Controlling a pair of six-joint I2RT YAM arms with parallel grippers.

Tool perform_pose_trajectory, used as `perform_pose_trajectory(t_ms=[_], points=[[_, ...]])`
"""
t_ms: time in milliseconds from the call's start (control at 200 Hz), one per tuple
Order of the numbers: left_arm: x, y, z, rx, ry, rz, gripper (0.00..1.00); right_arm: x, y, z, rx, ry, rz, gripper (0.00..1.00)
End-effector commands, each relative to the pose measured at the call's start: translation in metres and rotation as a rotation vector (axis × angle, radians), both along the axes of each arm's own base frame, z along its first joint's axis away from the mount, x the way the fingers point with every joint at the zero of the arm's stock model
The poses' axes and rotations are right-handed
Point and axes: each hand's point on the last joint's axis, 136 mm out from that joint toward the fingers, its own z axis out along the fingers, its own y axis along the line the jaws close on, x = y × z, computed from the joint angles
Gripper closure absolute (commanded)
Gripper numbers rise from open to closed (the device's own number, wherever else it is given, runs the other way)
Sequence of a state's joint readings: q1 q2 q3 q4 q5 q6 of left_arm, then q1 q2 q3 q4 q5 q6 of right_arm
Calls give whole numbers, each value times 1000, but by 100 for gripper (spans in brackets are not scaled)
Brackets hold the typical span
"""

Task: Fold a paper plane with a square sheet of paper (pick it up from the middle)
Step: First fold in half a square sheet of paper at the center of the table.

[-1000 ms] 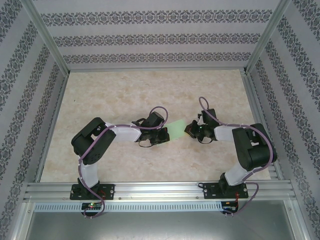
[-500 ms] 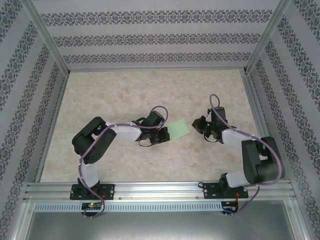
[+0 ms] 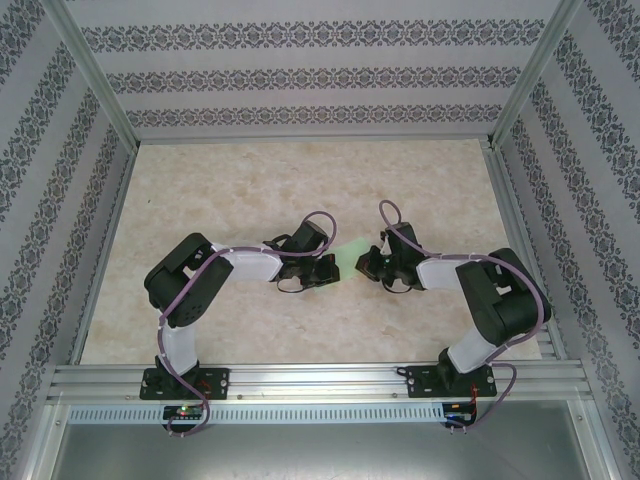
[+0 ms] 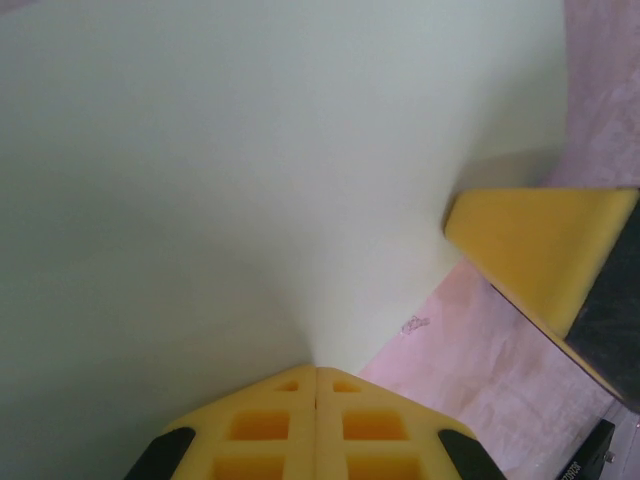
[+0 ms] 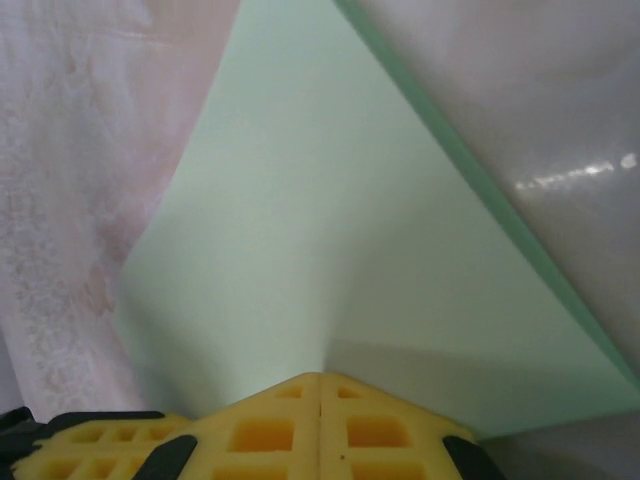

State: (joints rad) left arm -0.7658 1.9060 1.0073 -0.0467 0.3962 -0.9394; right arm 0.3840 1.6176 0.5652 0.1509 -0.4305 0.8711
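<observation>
The square sheet of paper [image 3: 349, 256] is pale green and lies between my two grippers at mid-table. My left gripper [image 3: 335, 266] is shut on its near left edge. In the left wrist view the paper [image 4: 260, 170] fans out from the closed yellow fingertips [image 4: 290, 385], and a yellow finger of the other arm [image 4: 540, 240] touches its right side. My right gripper [image 3: 366, 262] is shut, its tips against the sheet from the right. In the right wrist view the paper [image 5: 330, 230] spreads ahead of my right gripper [image 5: 320, 378], with one straight edge raised on the right.
The beige marbled table [image 3: 250, 180] is walled by patterned panels [image 3: 300, 80] at the back and sides. An aluminium rail [image 3: 320, 380] carries both arm bases along the near edge.
The right gripper drew back to the right off the sheet, then came back in and now touches it again. The left arm held still. Less of the paper shows from above.
</observation>
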Motion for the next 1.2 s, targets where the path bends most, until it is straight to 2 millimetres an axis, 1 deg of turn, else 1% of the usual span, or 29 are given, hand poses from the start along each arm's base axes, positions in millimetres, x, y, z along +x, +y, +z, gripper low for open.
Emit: perform_pose_trajectory(t_ms=[0,100,170,315,455,545,709,884,1034,1199], points=[[4,-5,7,-32,-33,-47,100,4,-1,-6,-15,5,-17,100],[7,-13,20,-85,-57,-57,100,0,-5,-13,-35,30,-26,100],[10,-19,24,-119,-60,-52,100,-2,-6,-15,-36,40,-30,100],[14,-24,21,-130,-57,-44,100,-3,-8,-17,-41,53,-45,100],[17,-14,10,-51,-76,-38,100,-4,-10,-16,-56,56,-43,100],[14,-12,3,-35,-65,-53,100,-6,-12,-18,-72,68,-40,100],[4,-3,-12,-4,-22,-66,100,-9,-16,-23,-100,92,-42,100],[-11,10,-23,9,25,-91,100,-14,-24,-33,-142,139,-53,100],[-19,23,-25,18,41,-116,100,-19,-33,-45,-175,191,-70,100],[-30,30,-26,17,54,-152,100,-24,-40,-55,-200,231,-85,100]])
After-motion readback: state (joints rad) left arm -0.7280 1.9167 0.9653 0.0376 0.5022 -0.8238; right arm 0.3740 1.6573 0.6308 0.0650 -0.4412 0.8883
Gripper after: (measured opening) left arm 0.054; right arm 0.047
